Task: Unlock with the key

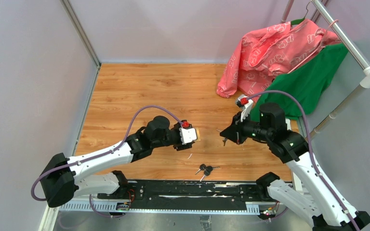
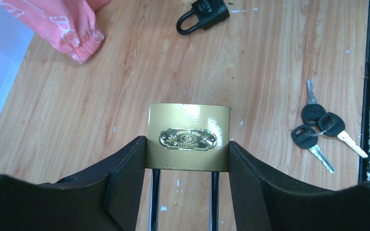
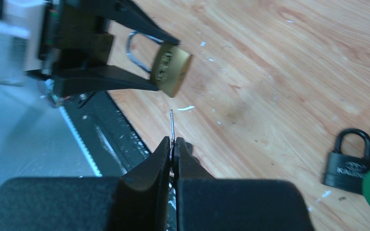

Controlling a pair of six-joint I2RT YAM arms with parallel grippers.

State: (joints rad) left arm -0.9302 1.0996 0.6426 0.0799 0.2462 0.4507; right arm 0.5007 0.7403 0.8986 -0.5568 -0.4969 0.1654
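Brass between the fingers of the left hand (image 2: 188, 150): grips the brass padlock (image 2: 189, 137) by its two narrow sides, fingers (image 2: 125, 185) part-way open at the width of the body, clear of the surface (image 1: 139, 91). Holds it with the shackle back toward the wrist and the flat bottom end facing away, out toward the right hand (image 3: 173, 144). Lies lengthwise roughly left to right across the wood in the top view, nameplate face turned to the left wrist camera.

On the right, pinches nearly shut on a key (image 3: 172, 124), seen edge-on as a thin metal blade jutting straight out from between the fingertips. Points blade-first at the bottom of the brass padlock, long axis in line with the fingers. Leaves a clear gap between tip and lock. Cannot tell where the keyhole sits.

Two padlocks in all: the brass one in the air and a black padlock (image 2: 204, 15) lying flat on the surface, near the cuff of a pink garment (image 2: 70, 26). Five keys in all: the one pinched in the right hand, another dangling below its fingertips, and a bunch of three black-headed keys (image 2: 320, 130) lying on the surface near the front edge, between the two arms. Beyond, a green garment (image 1: 313, 82) beside the pink one, draped from a metal rail (image 1: 351, 45) at the far right.
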